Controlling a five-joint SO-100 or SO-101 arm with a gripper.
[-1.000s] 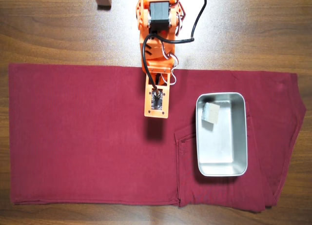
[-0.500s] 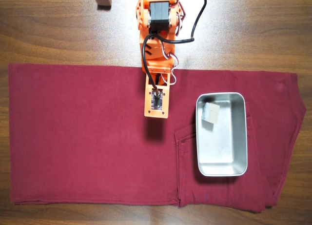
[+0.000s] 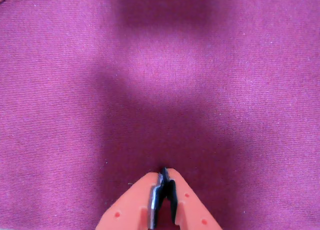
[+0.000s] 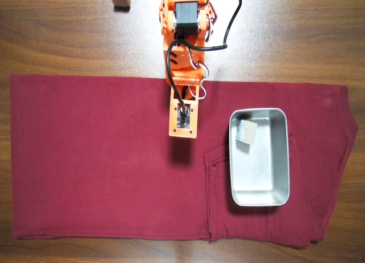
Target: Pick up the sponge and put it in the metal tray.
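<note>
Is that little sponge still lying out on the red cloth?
No, in the overhead view the sponge lies inside the tray, near its upper left corner.

- We are seeing a bright orange plastic robot arm (image 4: 181,57) built of blocky printed segments.
- We are noting a black servo motor block (image 4: 185,15) set near its base.
- A thick black cable (image 4: 231,23) is looping beside it, with thin white and red wires (image 4: 201,69).
- We are seeing the orange two-finger gripper (image 3: 163,174) with dark inner edges and small round screw holes.
</note>
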